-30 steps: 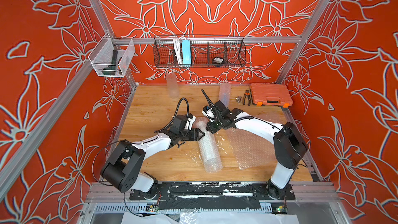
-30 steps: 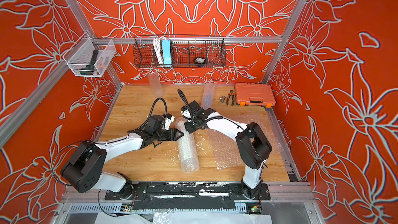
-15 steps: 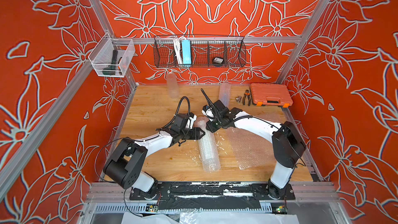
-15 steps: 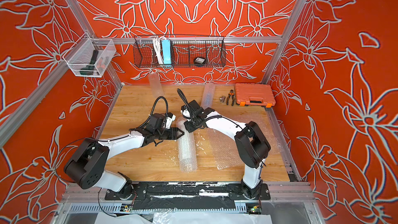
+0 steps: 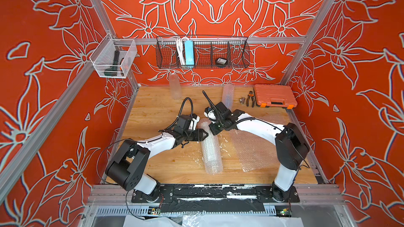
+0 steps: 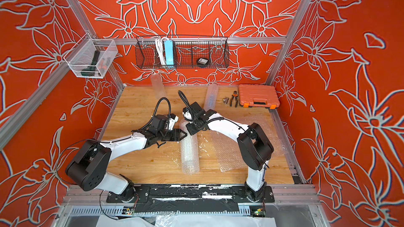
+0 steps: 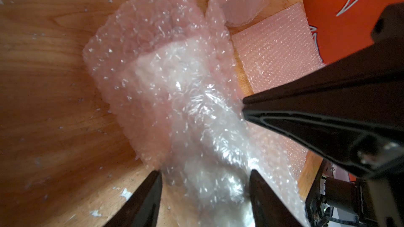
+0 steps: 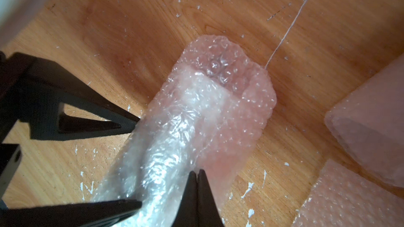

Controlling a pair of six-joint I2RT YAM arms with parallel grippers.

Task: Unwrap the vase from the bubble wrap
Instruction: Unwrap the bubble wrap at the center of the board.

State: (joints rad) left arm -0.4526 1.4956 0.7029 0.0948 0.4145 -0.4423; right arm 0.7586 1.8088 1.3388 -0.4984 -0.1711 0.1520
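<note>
A wooden bench (image 5: pixel 153 110), pale, grainy and flecked with white, sits inside orange walls (image 5: pixel 218 1) printed with grey flower outlines. Far to the left of the left fingers (image 5: pixel 202 135), a white mesh basket (image 5: pixel 112 58) hangs on the wall. Behind them, by the back wall, stands a clear, bottle-shaped vessel (image 5: pixel 175 87).

The left fingers are two black, tapering wedges. They stand about half apart. In the left wrist view the bubble wrap roll (image 7: pixel 175 88) runs between their tips, and both tips touch it in a clasp.

The roll is a long tube of clear, crinkled plastic dotted with small round air cells. In both top views it lies flat on the bench, directly between the two sets of fingers. Its thick glossy layers look whitish and its thinner outer flap is tinted pink.

The right fingers (image 8: pixel 196 185) are pressed fully together into one sharp point. That point rests on the roll's film where the thick layers meet the thin flap. Whether any film is caught between them cannot be told.

Behind the right fingers stands an upright bubble wrap tube (image 5: pixel 228 94). To their right lies a flat bubble wrap sheet (image 5: pixel 253 149), rectangular and finely pebbled. Further right and back lie pliers (image 5: pixel 250 99) and a closed orange plastic tool case (image 5: pixel 274 98).
</note>
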